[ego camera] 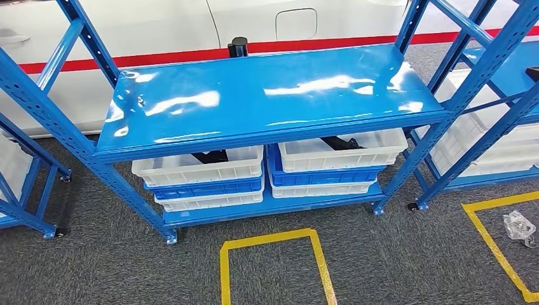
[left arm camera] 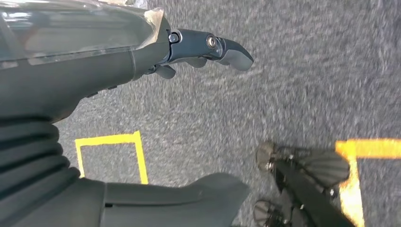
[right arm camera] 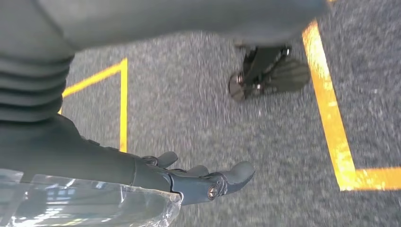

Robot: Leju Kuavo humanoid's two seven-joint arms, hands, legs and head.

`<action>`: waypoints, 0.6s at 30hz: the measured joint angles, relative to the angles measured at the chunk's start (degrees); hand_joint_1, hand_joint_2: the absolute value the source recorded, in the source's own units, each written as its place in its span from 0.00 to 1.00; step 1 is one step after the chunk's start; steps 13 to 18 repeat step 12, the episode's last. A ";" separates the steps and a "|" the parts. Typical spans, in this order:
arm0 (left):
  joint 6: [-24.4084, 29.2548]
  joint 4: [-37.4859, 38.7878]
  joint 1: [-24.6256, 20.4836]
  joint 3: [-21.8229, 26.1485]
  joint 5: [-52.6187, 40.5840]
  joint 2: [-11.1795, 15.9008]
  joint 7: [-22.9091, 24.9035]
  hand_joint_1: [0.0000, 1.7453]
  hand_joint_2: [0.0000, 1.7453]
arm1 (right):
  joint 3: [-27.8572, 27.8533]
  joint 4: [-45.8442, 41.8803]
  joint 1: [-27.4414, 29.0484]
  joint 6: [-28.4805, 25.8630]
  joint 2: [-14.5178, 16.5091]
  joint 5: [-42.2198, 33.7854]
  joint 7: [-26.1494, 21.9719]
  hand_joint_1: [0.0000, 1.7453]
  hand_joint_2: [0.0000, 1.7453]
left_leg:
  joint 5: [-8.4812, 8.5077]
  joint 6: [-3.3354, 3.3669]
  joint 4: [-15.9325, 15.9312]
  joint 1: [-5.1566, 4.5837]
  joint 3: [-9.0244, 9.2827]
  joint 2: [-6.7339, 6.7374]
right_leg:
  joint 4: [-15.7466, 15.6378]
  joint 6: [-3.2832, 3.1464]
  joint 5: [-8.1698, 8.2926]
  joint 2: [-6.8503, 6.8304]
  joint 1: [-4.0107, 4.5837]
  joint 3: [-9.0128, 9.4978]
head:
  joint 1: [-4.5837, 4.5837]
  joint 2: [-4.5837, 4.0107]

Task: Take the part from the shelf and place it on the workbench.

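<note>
A blue metal shelf (ego camera: pixel 267 95) stands in front of me in the head view. On its lower board sit stacked white and blue bins. A black part (ego camera: pixel 213 155) lies in the top left white bin (ego camera: pixel 197 170), and another black part (ego camera: pixel 343 143) lies in the top right white bin (ego camera: pixel 346 157); the upper board hides most of both. My left hand (left arm camera: pixel 189 49) hangs over the grey carpet with its fingers stretched out and nothing in it. My right hand (right arm camera: pixel 189 182) hangs the same way, fingers apart and holding nothing.
A yellow taped square (ego camera: pixel 273 254) marks the carpet just before the shelf, and another taped outline (ego camera: pixel 496 248) lies to the right with a clear plastic object (ego camera: pixel 520 227) inside. More blue shelving with white bins (ego camera: pixel 483 140) stands on the right.
</note>
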 joint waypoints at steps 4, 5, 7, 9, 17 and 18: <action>-1.69 -0.82 0.62 -1.86 1.87 0.30 0.79 0.00 0.00 | 1.37 -0.72 0.63 2.10 -0.38 -3.15 0.19 0.00 0.00 | 0.00 0.00 0.00 0.00 0.00 0.00 | 0.00 0.00 0.00 0.00 0.00 0.00 | -0.01 0.00; -1.81 -0.97 0.70 -2.15 2.00 0.35 0.84 0.00 0.00 | 1.60 -0.85 0.71 2.26 -0.44 -3.37 0.19 0.00 0.00 | 0.00 0.00 0.00 0.00 0.00 0.00 | 0.00 0.00 0.00 0.00 0.00 0.01 | -0.01 0.00; -1.93 -1.21 0.83 -2.65 2.03 0.46 0.87 0.00 0.00 | 1.98 -1.07 0.84 2.47 -0.55 -3.59 0.19 0.00 0.00 | 0.00 0.00 0.00 0.00 0.01 0.00 | 0.00 0.00 0.00 0.00 0.00 0.01 | -0.01 0.00; -1.93 -1.34 0.93 -3.03 2.04 0.52 0.87 0.00 0.00 | 2.21 -1.17 0.90 2.59 -0.61 -3.66 0.19 0.00 0.00 | 0.00 0.00 0.00 0.00 0.01 0.00 | 0.00 0.00 0.00 0.00 0.00 0.01 | -0.01 0.00; -1.93 -1.51 1.04 -3.22 2.06 0.56 0.87 0.00 0.00 | 2.38 -1.25 0.96 2.60 -0.65 -3.68 0.19 0.00 0.00 | 0.00 0.00 0.00 0.00 0.01 0.00 | 0.00 0.00 0.00 0.00 0.00 0.01 | -0.01 0.00; -1.93 -1.51 1.04 -3.22 2.06 0.56 0.87 0.00 0.00 | 2.38 -1.25 0.96 2.60 -0.65 -3.68 0.19 0.00 0.00 | 0.00 0.00 0.00 0.00 0.01 0.00 | 0.00 0.00 0.00 0.00 0.00 0.01 | -0.01 0.00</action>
